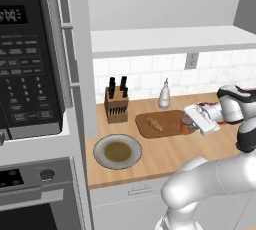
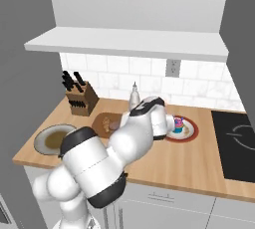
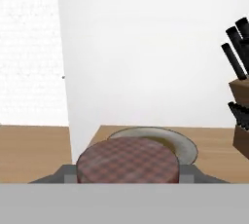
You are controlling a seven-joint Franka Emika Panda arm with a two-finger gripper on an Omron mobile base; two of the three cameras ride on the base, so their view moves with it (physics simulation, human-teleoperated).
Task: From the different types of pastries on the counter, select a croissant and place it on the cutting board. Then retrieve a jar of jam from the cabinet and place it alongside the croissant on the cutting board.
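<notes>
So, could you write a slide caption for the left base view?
Gripper holds jam jar at cutting board edge, beside croissant.

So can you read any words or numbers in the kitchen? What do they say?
Microwave display: glowing digits, too blurred to read.
Microwave buttons: rows of tiny white labels, too small to read.
Oven panel below it: faint marks, unreadable.
Nothing readable on the jar of jam, bottle or knife block.
</notes>
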